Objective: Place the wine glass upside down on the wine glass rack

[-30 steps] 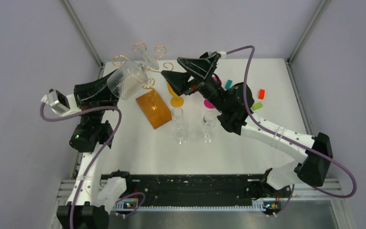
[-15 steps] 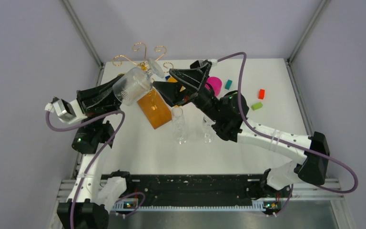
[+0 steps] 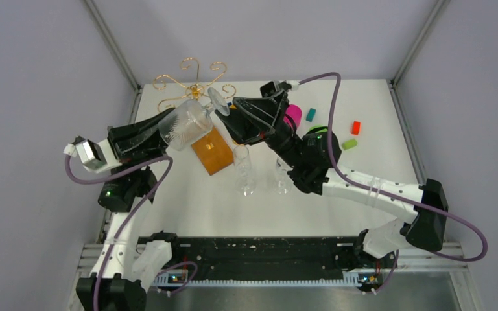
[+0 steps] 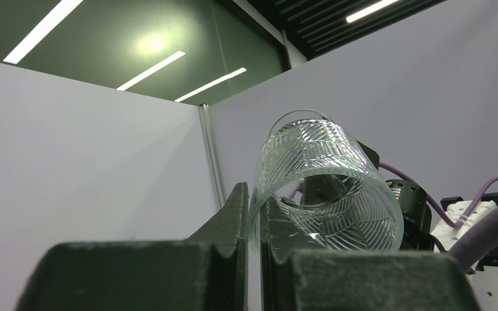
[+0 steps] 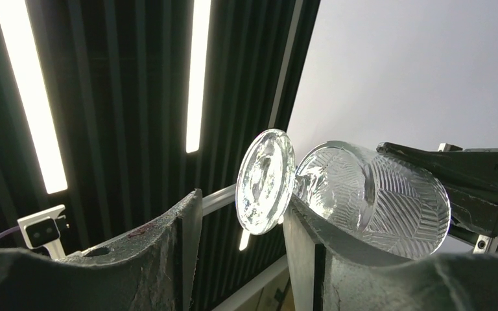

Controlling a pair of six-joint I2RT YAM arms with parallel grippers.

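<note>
Clear patterned wine glass (image 3: 185, 123); shiny gold wire rack (image 3: 195, 89), glossy wooden base (image 3: 213, 152).

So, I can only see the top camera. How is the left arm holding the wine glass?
Observer: The left wrist view shows the left fingers shut on the wine glass at its rim, with the glass wall pinched between them.
Operator: And the other arm?
Observer: In the right wrist view, the round foot sits between the right fingers. There is a gap on one side, so it isn't gripped.
</note>
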